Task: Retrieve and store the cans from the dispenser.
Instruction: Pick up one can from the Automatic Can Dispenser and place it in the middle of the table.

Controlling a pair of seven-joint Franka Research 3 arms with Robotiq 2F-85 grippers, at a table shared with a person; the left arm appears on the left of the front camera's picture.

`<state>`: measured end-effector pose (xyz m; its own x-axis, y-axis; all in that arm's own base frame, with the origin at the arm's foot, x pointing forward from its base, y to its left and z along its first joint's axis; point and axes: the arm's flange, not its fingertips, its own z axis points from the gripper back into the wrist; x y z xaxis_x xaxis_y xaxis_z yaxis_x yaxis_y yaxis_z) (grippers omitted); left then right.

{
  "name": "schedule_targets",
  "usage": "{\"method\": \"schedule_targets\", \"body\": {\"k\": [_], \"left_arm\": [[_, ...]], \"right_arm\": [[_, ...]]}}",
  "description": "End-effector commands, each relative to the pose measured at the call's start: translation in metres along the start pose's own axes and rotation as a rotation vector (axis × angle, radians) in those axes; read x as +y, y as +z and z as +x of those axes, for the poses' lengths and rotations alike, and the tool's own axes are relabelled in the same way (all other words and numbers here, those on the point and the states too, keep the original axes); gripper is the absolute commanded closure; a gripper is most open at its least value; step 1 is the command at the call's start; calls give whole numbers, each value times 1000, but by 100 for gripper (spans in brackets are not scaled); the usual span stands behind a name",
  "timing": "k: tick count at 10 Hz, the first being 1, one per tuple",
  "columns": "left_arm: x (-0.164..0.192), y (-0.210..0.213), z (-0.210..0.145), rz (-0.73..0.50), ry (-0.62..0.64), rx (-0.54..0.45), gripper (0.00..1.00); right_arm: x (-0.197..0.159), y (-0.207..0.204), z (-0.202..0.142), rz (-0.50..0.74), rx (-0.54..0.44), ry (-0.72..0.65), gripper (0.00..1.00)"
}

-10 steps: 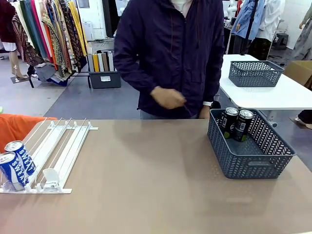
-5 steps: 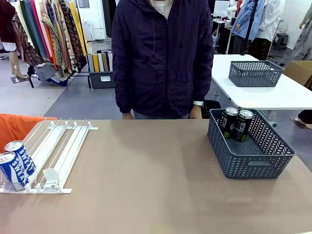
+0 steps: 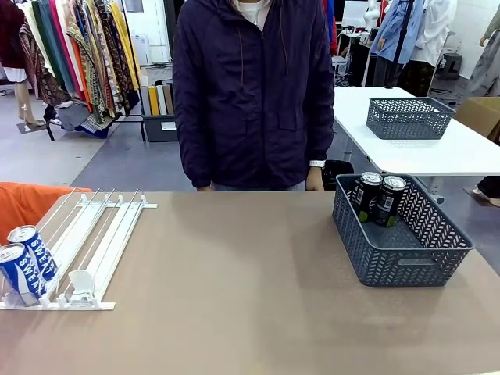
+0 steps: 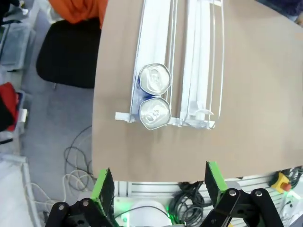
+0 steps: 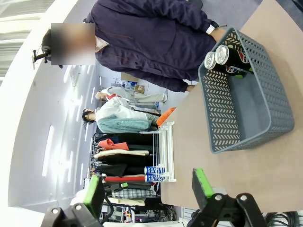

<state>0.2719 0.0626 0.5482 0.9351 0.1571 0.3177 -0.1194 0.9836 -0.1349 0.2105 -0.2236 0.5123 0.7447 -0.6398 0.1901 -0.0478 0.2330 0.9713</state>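
Across the table [image 3: 234, 312], beyond the dispenser's [image 3: 116, 234] far end, a person [image 3: 250, 94] in a dark jacket stood with arms down. Well to the dispenser's right sat a grey basket [image 3: 406, 262], with two black cans [image 3: 379, 199] upright in its far corner. At the dispenser's near end, two blue cans [image 3: 23, 262] touched in the left lane. My left gripper [image 4: 159, 182] hung short of that end, fingers spread and empty. My right gripper [image 5: 147, 187] was equally spread, holding nothing.
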Motion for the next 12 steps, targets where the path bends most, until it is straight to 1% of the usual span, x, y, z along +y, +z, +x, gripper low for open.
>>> {"method": "schedule_targets", "body": {"k": [1,2,3,4,5,6,7,8,10,12], "left_arm": [[-16,-23,8,41,-95,38,0],[-19,-44,13,41,-135,85,0],[-17,-58,15,46,-147,135,0],[-14,-72,17,35,-151,165,0],[-9,-86,22,50,-122,224,0],[-5,-95,26,41,-103,247,0],[-2,-109,31,10,-85,309,0],[0,-120,35,40,-55,330,0],[1,-137,44,42,-37,366,0],[-3,-148,48,48,-29,369,0]], "right_arm": [[2,-2,2,29,-11,25,0],[2,-2,2,29,-11,25,0],[2,-2,2,29,-11,25,0],[2,-2,2,29,-11,25,0],[2,-2,2,29,-11,25,0],[2,-2,2,29,-11,25,0],[2,-2,2,29,-11,25,0],[2,-2,2,29,-11,25,0],[2,-2,2,29,-11,25,0],[2,-2,2,29,-11,25,0]]}}
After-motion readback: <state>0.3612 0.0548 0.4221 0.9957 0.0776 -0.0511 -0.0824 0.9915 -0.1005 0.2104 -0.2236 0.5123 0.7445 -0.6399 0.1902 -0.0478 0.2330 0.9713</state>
